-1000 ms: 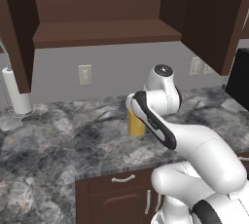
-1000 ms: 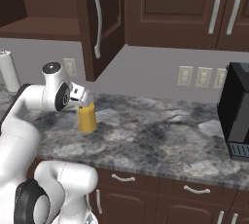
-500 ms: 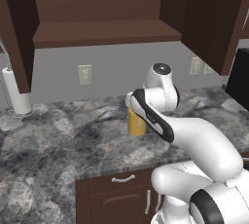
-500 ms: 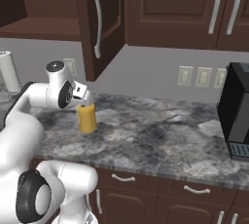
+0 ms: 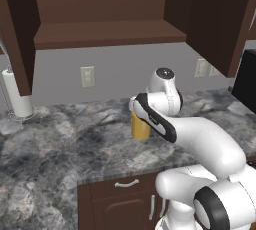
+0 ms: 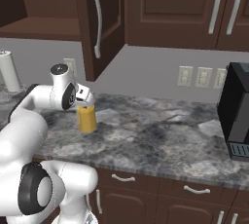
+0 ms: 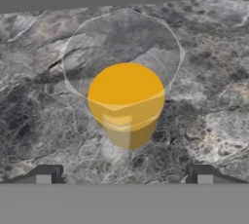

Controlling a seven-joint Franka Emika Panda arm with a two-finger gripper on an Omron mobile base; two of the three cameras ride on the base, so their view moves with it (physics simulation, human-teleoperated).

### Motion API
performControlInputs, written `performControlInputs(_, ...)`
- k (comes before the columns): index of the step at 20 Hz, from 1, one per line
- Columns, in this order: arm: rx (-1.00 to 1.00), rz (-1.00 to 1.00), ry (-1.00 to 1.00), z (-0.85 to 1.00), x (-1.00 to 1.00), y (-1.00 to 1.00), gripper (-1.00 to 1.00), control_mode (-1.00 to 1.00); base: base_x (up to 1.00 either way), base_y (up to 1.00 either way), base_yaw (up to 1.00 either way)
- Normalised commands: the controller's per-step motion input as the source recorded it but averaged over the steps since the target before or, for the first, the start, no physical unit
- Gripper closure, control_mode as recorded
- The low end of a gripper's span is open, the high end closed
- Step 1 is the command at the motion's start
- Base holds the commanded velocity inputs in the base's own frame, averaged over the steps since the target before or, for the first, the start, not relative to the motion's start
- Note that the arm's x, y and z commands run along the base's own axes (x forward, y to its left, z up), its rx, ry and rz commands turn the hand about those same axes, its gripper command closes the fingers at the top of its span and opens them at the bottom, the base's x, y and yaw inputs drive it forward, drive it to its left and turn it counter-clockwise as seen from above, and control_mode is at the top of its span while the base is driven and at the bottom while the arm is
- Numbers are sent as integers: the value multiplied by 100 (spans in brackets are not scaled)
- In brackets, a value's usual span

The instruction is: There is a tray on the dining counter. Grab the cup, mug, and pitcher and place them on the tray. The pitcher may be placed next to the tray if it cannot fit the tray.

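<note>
One pitcher [image 7: 127, 103] stands upright on the grey marbled table [image 5: 60, 144], a clear glass cylinder with orange-yellow liquid in its lower part. In the left base view the pitcher [image 5: 140, 128] is partly hidden behind the white arm; in the right base view it [image 6: 87, 119] shows beside the arm's hand, near the table's front part and well apart from the wall.

The one gripper [image 7: 124, 175] hangs tilted above the pitcher's near side and looks down into its round mouth. Its two fingers [image 7: 44, 174] are spread wide, one to each side of the glass, and grasp nothing; whether their tips have reached the level of the rim cannot be told.

Around the scene: one white paper towel roll [image 5: 18, 93] stands upright at the far left of the table by the wall, and one black coffee machine [image 6: 237, 112] stands at the right end. On the grey wall, the right base view shows four pale outlet plates [image 6: 184, 76], one by the arm and three in a row near the machine. Two cabinet doors [image 6: 97, 21] above hang open, showing one bare shelf [image 5: 110, 33].
</note>
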Motion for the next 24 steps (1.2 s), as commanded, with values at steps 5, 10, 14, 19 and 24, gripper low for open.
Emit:
performControlInputs(5,0,0,0,-21,6,0,-100,-100,0,0,0)
performControlInputs(10,0,0,0,-18,3,0,-100,-100,0,0,0)
performControlInputs(14,0,0,0,-17,5,0,-100,-100,0,0,0)
performControlInputs(19,0,0,0,-8,10,0,-100,-100,0,0,0)
performControlInputs(24,0,0,0,0,17,0,-100,-100,0,0,0)
